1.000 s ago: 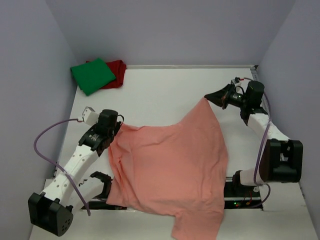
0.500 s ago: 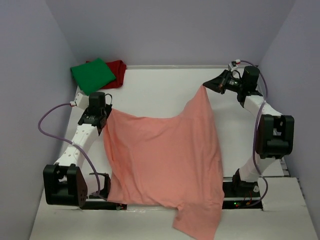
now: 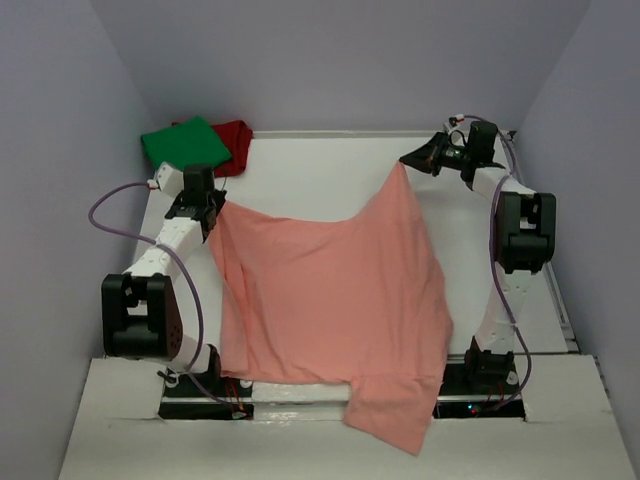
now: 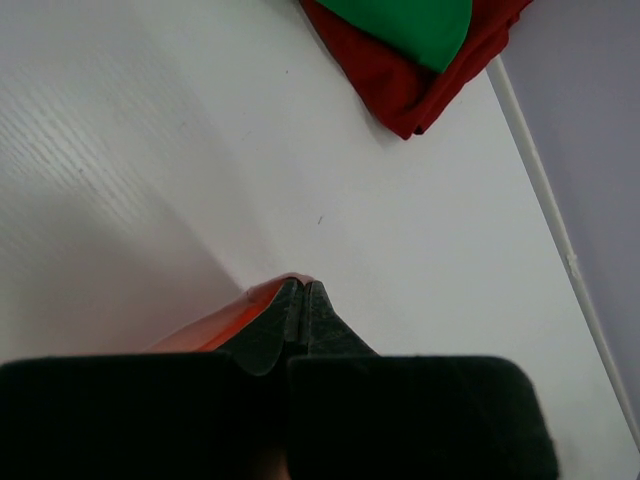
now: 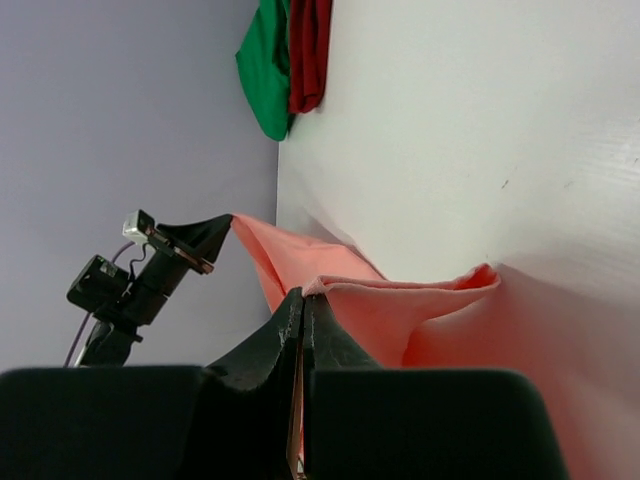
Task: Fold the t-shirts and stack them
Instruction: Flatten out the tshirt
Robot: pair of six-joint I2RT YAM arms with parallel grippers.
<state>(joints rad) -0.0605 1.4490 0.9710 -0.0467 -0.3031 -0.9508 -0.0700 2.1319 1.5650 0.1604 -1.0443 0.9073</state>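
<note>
White table (image 3: 320, 170): pink tee (image 3: 330, 300) stretched between left gripper (image 3: 210, 212) and right gripper (image 3: 408, 162), each clamped on a far corner (hem trailing off the near edge); best lowered evenly, kept taut, clear of the green tee (image 3: 185, 150).

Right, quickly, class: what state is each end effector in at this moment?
Left end effector: shut on one corner of the pink shirt.
Right end effector: shut on another corner of the pink shirt.

Top camera looks down from the near side; wrist cameras (low, close) both catch the far-left green tee (image 4: 410, 20).
</note>
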